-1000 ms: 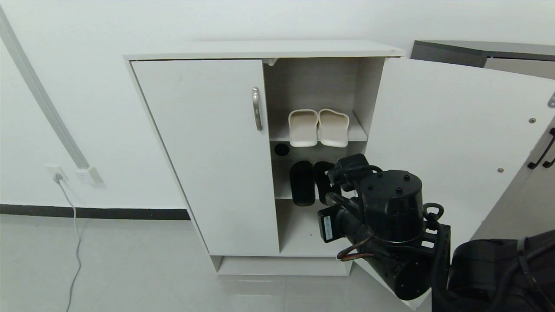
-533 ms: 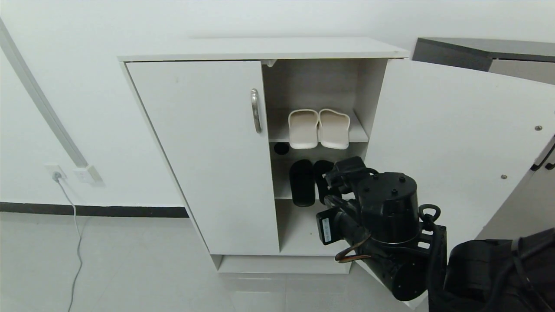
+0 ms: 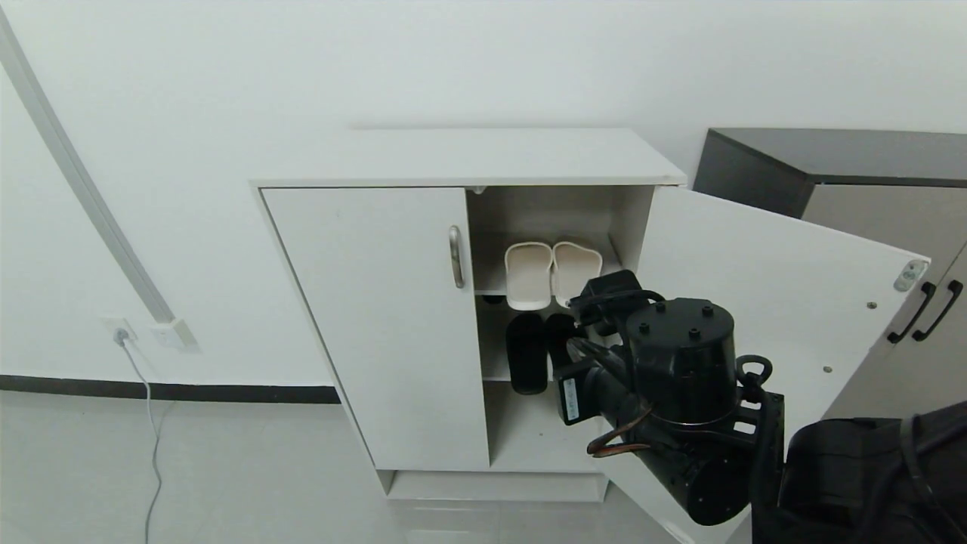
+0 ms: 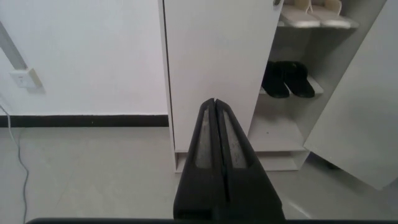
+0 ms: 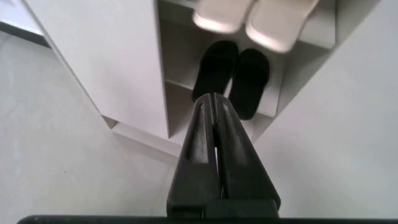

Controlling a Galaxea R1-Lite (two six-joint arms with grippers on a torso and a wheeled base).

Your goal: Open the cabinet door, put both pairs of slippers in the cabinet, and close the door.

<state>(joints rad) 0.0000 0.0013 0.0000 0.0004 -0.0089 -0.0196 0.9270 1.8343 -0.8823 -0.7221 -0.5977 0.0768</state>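
Note:
The white cabinet has its left door closed and its right door swung wide open. A white pair of slippers lies on the upper shelf. A black pair of slippers lies on the shelf below. My right arm is low in front of the open half. My right gripper is shut and empty, a little short of the black slippers and below the white slippers. My left gripper is shut and empty, back from the closed door.
A dark grey cabinet with black handles stands right behind the open door. A wall socket with a hanging cable and a slanted conduit are at the left. Bare tiled floor lies before the cabinet.
The head camera has drawn back and tilted, so the cabinet looks smaller and lower in the picture. Both pairs of slippers stay on their shelves and the right door stays open.

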